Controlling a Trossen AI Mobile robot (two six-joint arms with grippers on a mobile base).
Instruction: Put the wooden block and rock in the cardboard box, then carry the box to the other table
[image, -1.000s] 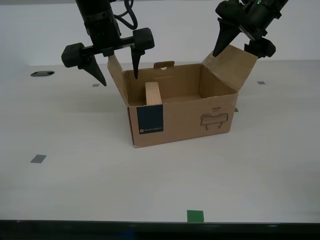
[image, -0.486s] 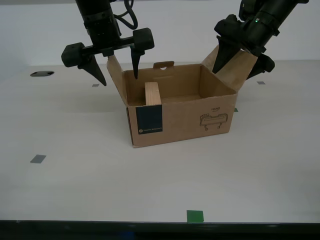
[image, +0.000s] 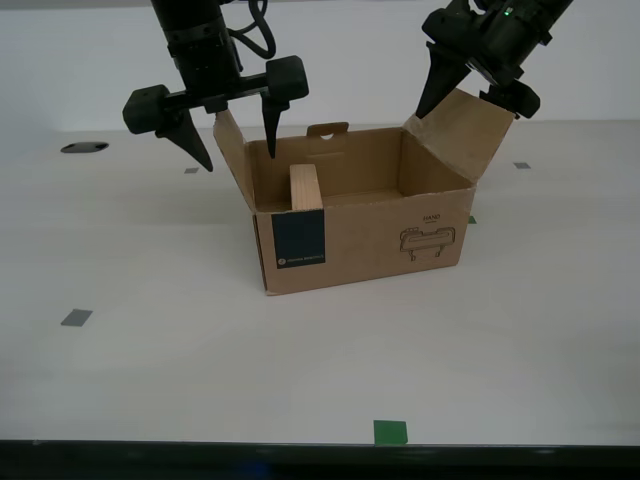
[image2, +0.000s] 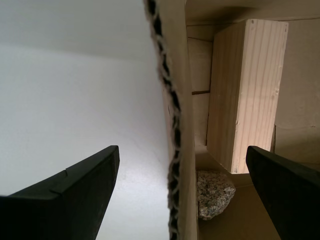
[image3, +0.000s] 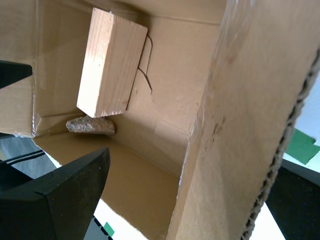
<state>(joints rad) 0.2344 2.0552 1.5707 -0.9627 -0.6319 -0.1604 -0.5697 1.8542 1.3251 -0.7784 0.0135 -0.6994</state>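
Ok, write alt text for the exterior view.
An open cardboard box sits on a white table with a wooden block standing inside. Two black grippers straddle its raised side flaps, my second gripper open at the view's left, my first gripper opposite.

A robotics test lab, judging by the smooth white table (image: 150, 370) dotted with tape markers (image: 390, 432) around a cardboard box (image: 370, 235).

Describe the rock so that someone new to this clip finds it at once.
Start at the open cardboard box in the middle of the table. Inside stands the pale wooden block, and at its foot on the box floor lies the rock. It is small, rough and speckled, unlike the smooth, straight-edged block.
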